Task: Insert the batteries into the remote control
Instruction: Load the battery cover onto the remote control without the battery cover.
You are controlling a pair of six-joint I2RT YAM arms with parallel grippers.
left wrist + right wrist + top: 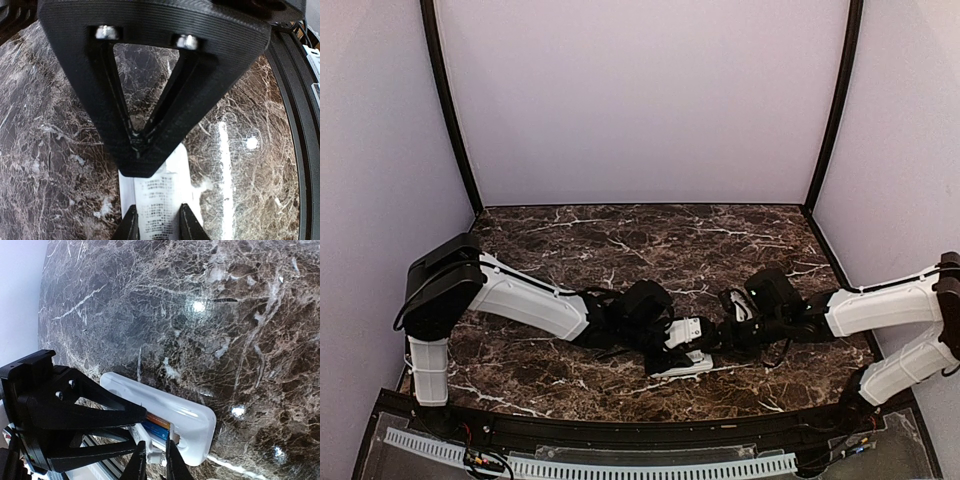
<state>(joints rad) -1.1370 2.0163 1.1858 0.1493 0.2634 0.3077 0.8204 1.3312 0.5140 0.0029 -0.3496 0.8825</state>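
Observation:
The white remote control [187, 415] lies face down on the marble, its battery bay open. The orange battery [159, 420] and the blue battery [156, 430] lie side by side in the bay. A loose white cover piece [152, 454] with a printed label [157, 200] sits tilted at the bay's near edge. My right gripper [154, 465] is part open at one end of it. My left gripper [157, 225] grips its labelled end. In the top view both grippers, left [667, 335] and right [718, 335], meet over the cover [691, 328], with the remote [682, 365] just in front.
The black front rail [620, 430] of the table runs just in front of the remote, with a white ribbed strip [650, 468] below it. Pale walls [640, 100] close in the back and both sides of the marble top [640, 240].

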